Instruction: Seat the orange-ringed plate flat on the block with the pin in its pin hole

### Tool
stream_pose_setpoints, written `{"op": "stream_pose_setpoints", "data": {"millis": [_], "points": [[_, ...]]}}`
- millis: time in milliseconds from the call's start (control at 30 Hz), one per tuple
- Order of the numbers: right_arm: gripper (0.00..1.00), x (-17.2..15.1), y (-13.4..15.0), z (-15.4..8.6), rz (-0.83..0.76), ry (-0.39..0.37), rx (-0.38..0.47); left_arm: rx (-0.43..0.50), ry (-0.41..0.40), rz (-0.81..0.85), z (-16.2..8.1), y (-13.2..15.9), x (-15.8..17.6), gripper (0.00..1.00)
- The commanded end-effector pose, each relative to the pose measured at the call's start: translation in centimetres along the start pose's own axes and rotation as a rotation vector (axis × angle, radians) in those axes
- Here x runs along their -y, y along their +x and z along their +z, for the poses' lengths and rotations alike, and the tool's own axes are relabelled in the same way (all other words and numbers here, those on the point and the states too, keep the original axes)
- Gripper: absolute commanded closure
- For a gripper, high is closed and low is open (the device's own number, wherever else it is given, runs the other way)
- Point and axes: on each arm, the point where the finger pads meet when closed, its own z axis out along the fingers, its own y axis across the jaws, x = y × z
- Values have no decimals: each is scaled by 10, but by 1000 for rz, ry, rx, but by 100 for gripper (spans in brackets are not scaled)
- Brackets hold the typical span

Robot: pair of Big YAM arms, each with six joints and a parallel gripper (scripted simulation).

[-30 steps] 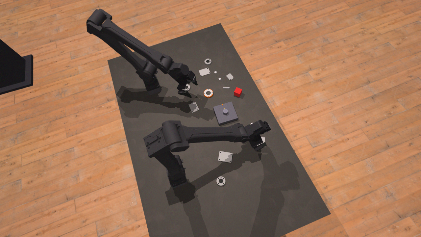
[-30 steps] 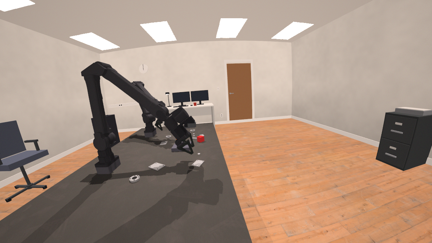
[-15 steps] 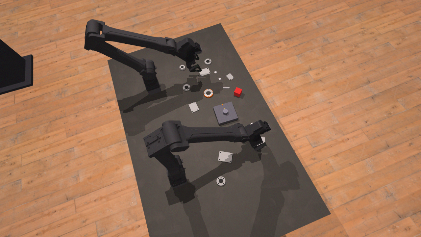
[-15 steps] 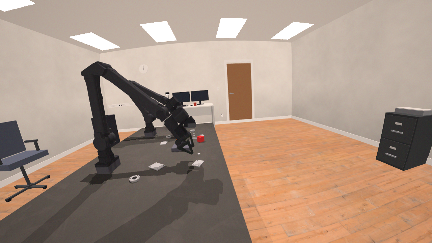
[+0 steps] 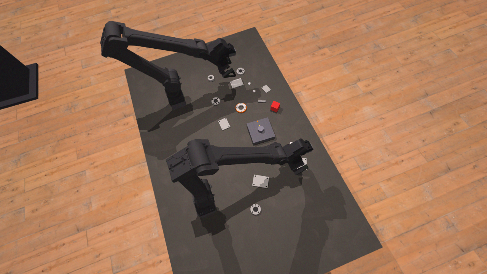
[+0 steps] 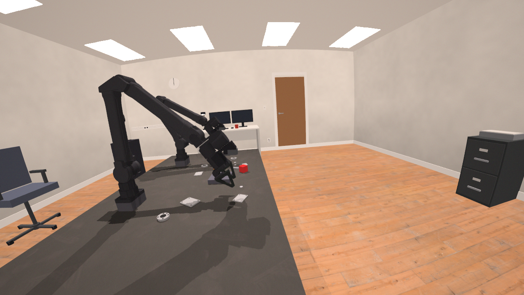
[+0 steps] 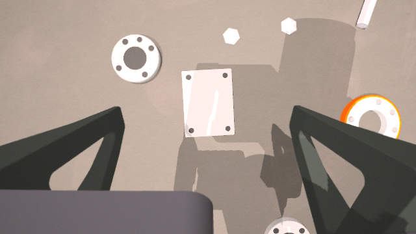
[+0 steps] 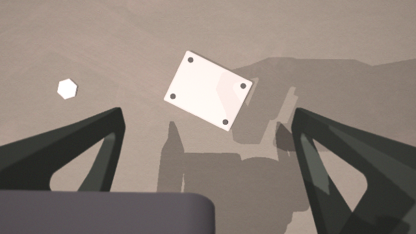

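The orange-ringed plate [image 5: 239, 105] lies flat on the table, apart from the grey block [image 5: 260, 130] with its round post [image 5: 260, 128] and a small orange-marked pin. My left gripper [image 5: 227, 72] is open and empty, hovering over a white rectangular plate [image 7: 208, 102] at the far end. In the left wrist view the orange-ringed plate [image 7: 372, 115] shows at the right, partly behind a finger. My right gripper [image 5: 300, 167] is open and empty, above another rectangular plate [image 8: 208, 90] near the table's right edge. In the exterior view the right gripper [image 6: 224, 178] hides part of the block.
Plain white ring plates [image 5: 210, 78] [image 5: 240, 70] [image 5: 215, 101] [image 5: 255, 208] and rectangular plates [image 5: 223, 123] [image 5: 260, 181] [image 5: 266, 88] are scattered about. A red cube [image 5: 275, 105] and a small rod [image 5: 261, 101] lie right of the orange-ringed plate. Hex nuts [image 7: 231, 36] [image 8: 67, 88] lie loose.
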Motion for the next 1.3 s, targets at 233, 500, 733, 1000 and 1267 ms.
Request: {"op": "stream_pose_setpoints", "data": {"millis": [233,500,733,1000,1267], "points": [[0,0,-29,-5,0,-1,62,39,42,47,2,-14,28,0],[0,0,-29,-5,0,-1,62,40,189,271,12,10,124,0],[0,0,-29,-5,0,-1,62,65,258,364,12,6,170,0],[0,0,-29,-5,0,-1,62,62,279,388,16,9,183,0],[0,0,-29,-5,0,-1,62,63,280,388,15,9,183,0]]}}
